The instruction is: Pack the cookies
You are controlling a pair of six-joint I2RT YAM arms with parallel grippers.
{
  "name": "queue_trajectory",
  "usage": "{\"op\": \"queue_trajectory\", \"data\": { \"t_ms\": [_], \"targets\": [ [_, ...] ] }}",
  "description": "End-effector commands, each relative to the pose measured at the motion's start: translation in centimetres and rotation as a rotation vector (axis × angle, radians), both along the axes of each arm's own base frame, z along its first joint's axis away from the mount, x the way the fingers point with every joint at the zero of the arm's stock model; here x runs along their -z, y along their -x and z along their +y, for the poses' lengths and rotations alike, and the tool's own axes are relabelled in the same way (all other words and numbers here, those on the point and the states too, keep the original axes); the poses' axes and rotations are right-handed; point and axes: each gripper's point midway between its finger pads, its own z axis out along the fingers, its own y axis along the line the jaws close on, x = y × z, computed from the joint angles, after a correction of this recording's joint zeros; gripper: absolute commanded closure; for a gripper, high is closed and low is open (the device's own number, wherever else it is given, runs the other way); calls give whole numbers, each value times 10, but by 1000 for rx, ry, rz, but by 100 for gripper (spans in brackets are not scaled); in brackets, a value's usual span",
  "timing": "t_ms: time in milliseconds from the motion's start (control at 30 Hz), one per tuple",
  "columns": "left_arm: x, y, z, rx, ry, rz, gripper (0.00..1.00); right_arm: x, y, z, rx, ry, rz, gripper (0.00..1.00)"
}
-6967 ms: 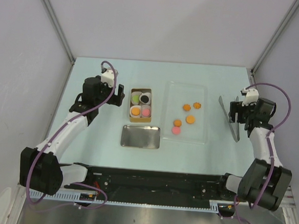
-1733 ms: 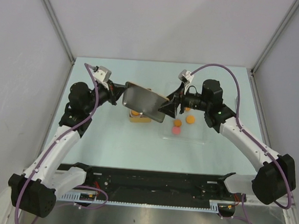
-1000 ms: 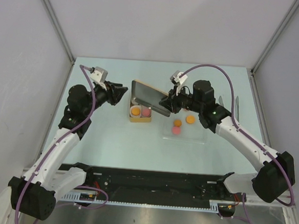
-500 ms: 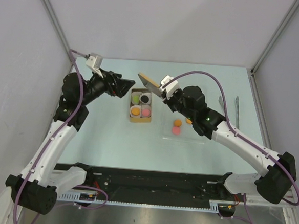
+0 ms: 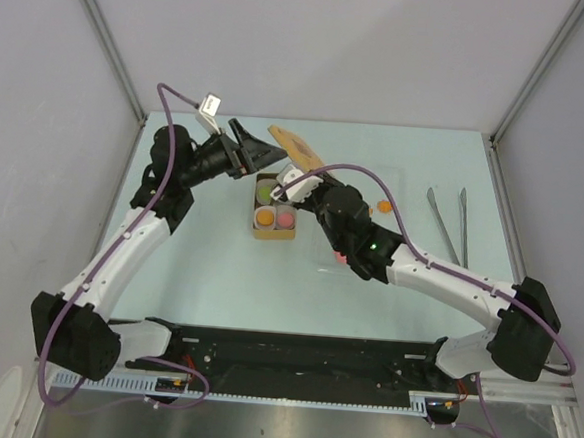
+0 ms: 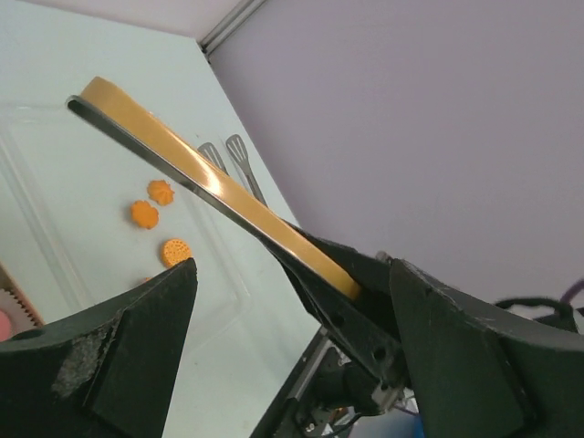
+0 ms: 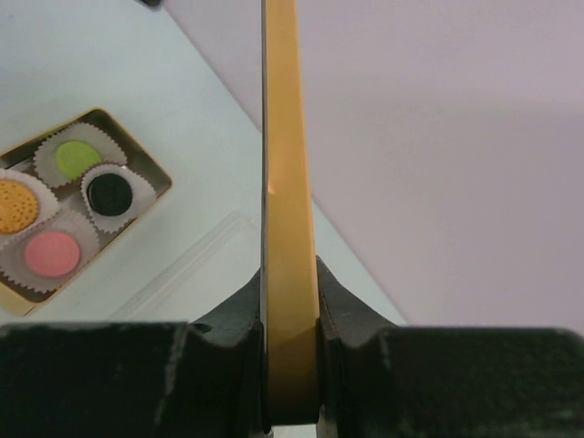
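The small rectangular gold box [image 5: 272, 236] sits open on the pale green table [image 5: 189, 262]. It holds four cookies, each in a white paper cup: green [image 7: 68, 160], black [image 7: 111, 193], orange [image 7: 9, 205] and pink [image 7: 52, 254].

Above the box's far right corner, the right hand [image 7: 290, 306] is clamped on the flat gold metal lid [image 5: 295, 145]. Its fingers pinch one end, and the lid stands on edge and tilted, with its free end pointing up and away from the box. No part of the lid touches the box rim, so the box mouth is fully uncovered.

The left hand [image 5: 260, 153] hovers just beyond the box's far left corner. It is spread wide and holds nothing. In its wrist view the lid's thin edge runs between its two fingers [image 6: 119, 356], with space on both sides.

Just right of the box lies a clear plastic tray [image 5: 394, 221], its near left part under the right arm. Loose orange cookies [image 6: 161, 192] [image 6: 143, 214] [image 6: 174, 251] rest on it, well inside its raised rim. Farther right of the box, past the tray's edge, metal tongs [image 5: 442, 226] lie flat. Bare table runs along the box's left and near sides.
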Motion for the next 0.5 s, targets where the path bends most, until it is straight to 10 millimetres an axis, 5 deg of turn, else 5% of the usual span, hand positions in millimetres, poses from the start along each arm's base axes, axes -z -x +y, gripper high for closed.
{"op": "queue_trajectory", "data": {
  "t_ms": [0,467],
  "targets": [
    [-4,0,-11,61,81,66,9,-30,1,-2,105,10,-174,100],
    [11,-10,-16,62,118,134,16,-21,14,27,202,172,-388,100]
  ]
}}
